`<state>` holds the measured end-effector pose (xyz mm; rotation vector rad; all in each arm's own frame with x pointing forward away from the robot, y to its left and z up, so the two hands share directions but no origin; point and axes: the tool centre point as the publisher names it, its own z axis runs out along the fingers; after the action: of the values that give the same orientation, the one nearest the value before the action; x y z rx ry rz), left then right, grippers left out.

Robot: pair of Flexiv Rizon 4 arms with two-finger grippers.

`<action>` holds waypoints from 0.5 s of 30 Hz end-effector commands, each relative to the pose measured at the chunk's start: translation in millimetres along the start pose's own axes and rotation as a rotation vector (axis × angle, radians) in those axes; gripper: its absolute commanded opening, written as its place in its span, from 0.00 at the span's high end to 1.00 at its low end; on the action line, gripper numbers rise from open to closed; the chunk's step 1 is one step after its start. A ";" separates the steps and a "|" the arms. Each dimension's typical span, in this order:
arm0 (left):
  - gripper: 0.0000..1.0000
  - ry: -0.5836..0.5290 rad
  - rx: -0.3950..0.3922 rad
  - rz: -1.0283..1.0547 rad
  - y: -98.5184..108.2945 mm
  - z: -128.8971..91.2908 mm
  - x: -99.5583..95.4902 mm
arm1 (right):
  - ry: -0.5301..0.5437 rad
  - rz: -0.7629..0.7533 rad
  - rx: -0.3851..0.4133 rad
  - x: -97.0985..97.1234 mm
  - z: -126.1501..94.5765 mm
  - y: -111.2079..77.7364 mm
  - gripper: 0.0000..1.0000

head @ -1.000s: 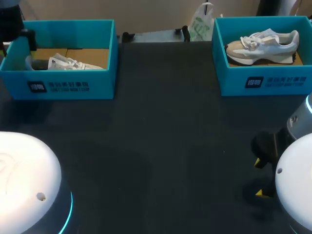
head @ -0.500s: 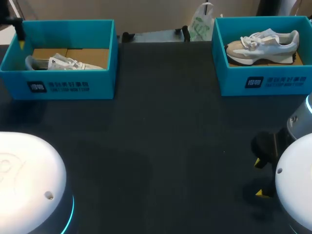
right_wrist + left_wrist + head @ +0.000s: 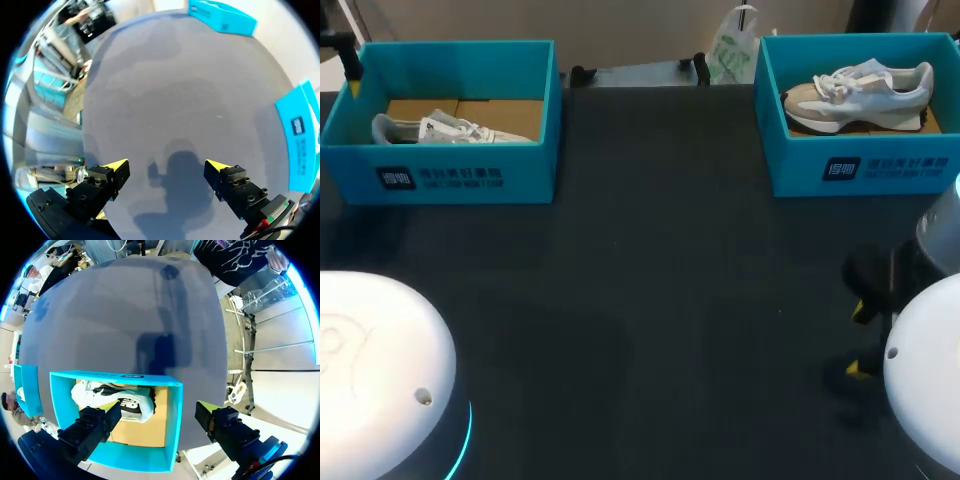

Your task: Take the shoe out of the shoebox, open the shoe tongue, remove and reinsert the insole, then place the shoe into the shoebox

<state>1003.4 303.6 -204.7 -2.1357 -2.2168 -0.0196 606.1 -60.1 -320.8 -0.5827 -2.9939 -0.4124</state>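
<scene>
A dark grey counter (image 3: 650, 300) is seen from above, with an open teal cardboard shoebox (image 3: 460, 180) at ten o'clock and a second teal shoebox (image 3: 860, 170) at two o'clock. In the first box a white and pale grey sneaker (image 3: 450, 128) lies on the brown cardboard floor. A beige and white sneaker (image 3: 860, 90) is seen in the second.

No step of the task is judged to be done: both shoes are inside their boxes, no tongue has been pulled open and no insole is seen outside a shoe. Lifting out, tongue, insole and return are all left.

The left gripper (image 3: 158, 409) hangs above the ten o'clock box. Its fingers are spread wide with nothing held, one over the interior near the shoe and the other outside the side wall. This shoe is therefore taken as the one to be handled. The right gripper (image 3: 166, 165) is held low over bare counter at four o'clock, fingers likewise spread wide and empty.

The sneaker is shown with white laces, a soft mesh-like upper and dark patches. Whether it stands on its sole or lies on its side cannot be told
</scene>
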 end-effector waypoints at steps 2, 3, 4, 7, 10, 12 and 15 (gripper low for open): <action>0.00 0.001 -0.003 0.001 -0.8 0.4 0.2 | -0.031 0.180 0.046 -36.8 -15.0 13.5 0.00; 0.00 0.001 -0.003 0.001 -0.8 0.4 0.2 | -0.051 0.234 0.039 -40.7 -20.3 12.4 0.00; 0.00 0.001 -0.003 0.001 -0.8 0.4 0.2 | -0.062 0.285 0.040 -44.0 -24.4 10.4 0.00; 0.00 0.001 -0.003 0.001 -0.8 0.4 0.2 | -0.103 0.294 0.009 -45.1 -32.5 7.8 0.00; 0.00 0.001 -0.003 0.001 -0.8 0.4 0.2 | -0.103 0.294 0.009 -45.1 -32.5 7.8 0.00; 0.00 0.001 -0.003 0.001 -0.8 0.4 0.2 | -0.103 0.294 0.009 -45.1 -32.5 7.8 0.00; 0.00 0.001 -0.003 0.001 -0.8 0.4 0.2 | -0.103 0.294 0.009 -45.1 -32.5 7.8 0.00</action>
<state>1003.3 303.7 -204.7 -2.1359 -2.2172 -0.0198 658.4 -75.6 -294.4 -1.0492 -2.9261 -0.3421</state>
